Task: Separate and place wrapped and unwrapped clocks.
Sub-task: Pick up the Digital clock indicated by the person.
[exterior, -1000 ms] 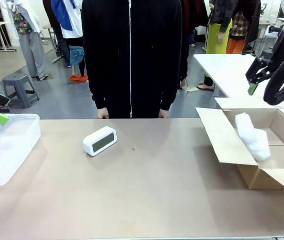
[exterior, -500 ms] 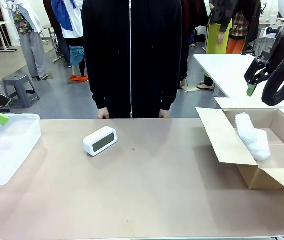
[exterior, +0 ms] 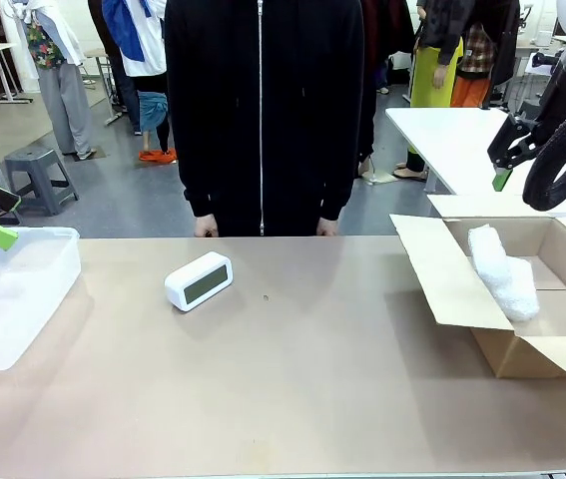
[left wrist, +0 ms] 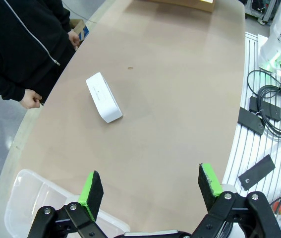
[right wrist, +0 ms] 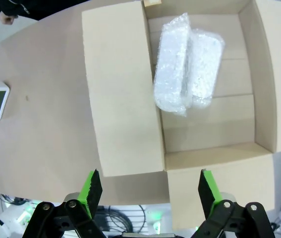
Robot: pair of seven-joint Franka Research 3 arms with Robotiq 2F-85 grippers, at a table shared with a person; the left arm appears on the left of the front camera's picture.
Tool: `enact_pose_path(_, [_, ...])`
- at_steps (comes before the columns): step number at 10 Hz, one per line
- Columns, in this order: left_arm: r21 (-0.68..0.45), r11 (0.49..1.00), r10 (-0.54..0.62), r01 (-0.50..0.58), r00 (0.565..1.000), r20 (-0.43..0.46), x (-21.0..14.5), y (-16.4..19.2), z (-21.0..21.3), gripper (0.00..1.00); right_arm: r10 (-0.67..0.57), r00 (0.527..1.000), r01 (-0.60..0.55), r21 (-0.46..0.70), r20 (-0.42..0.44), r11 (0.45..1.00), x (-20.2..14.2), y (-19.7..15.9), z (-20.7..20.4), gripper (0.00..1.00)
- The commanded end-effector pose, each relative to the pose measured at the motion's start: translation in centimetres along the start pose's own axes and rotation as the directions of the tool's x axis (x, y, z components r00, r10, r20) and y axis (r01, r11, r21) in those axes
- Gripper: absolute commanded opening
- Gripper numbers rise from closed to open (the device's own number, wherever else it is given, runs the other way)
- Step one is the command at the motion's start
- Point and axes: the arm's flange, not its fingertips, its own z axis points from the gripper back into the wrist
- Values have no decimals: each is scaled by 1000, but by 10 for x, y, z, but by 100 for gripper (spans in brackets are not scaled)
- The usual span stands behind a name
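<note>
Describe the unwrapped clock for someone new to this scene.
On the tan table, look left of centre, between the clear plastic tub and the cardboard box. The clock sits alone there: a bare white rounded block with a dark screen, unlike the bubble-wrapped bundles inside the box.

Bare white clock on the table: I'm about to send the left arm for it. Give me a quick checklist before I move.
1. Left pincer open and empty: ok.
2. Bare white rounded-rectangle digital clock lies alone on the table, nothing touching it: ok.
3. Clear plastic tub open-topped, nothing seen inside: ok.
4. Two white bubble-wrapped bundles already inside the brown cardboard box: ok.
5. Person's hands at the far table edge, apart from the clock: ok.
6. Right pincer open above the box, away from the clock: ok.
</note>
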Motion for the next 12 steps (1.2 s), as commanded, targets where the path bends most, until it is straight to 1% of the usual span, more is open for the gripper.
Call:
enact_pose_path(1, [-17, 1000, -14, 14, 1000, 14, -1, 2, -1, 100, -1, 1000, 1, 5, 6, 1000, 1, -2, 0, 100])
enact_pose_path(10, [-17, 1000, -14, 14, 1000, 14, -1, 2, -1, 100, 0, 1000, 0, 0, 0, 1000, 0, 0, 0, 100])
enact_pose_path(11, [-17, 1000, -14, 14, 1000, 14, -1, 2, -1, 100, 278, 960, -281, 116, 39, 953, -7, 23, -8, 100])
enact_pose_path(12, [-17, 1000, -14, 14, 1000, 14, -1, 2, -1, 100, 446, 891, -454, 140, 86, 880, -17, 60, -15, 100])
